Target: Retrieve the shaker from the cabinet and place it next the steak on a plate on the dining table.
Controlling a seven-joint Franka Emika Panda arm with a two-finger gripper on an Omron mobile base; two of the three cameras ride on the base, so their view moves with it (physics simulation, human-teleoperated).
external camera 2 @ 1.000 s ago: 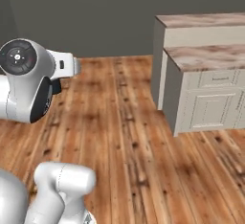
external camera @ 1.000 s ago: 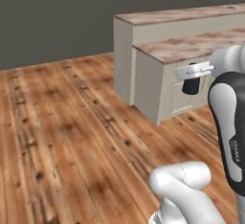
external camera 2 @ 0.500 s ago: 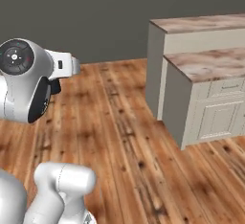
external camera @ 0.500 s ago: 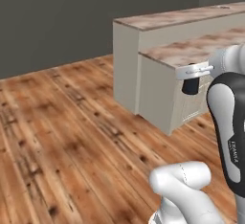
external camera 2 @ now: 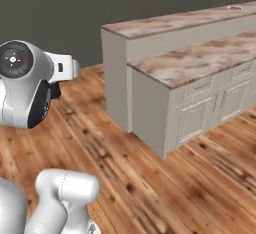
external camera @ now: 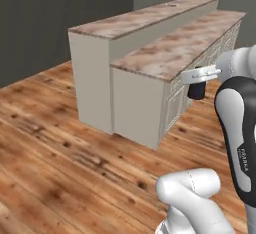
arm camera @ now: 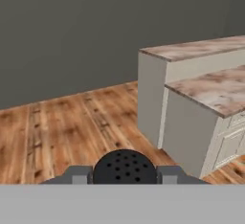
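A wood plank floor (external camera: 60, 143) runs warm and knotty across the room, meeting a plain dark grey wall (arm camera: 72, 31) at the back. Just in front of the taller counter sits a lower island (external camera 2: 200, 63) with a marbled top, its cream panelled cabinet doors (external camera 2: 192, 120) facing out, and drawers above them.

My shaker (arm camera: 125, 167) shows just its perforated cap above the grey band in the hand view; its body is hidden. In the left base view the shaker's black body shows below the gripper, but my fingers cannot be made out around it. The dining table (external camera: 145, 20) runs out of frame at the right in the right base view, its far end too small to read.
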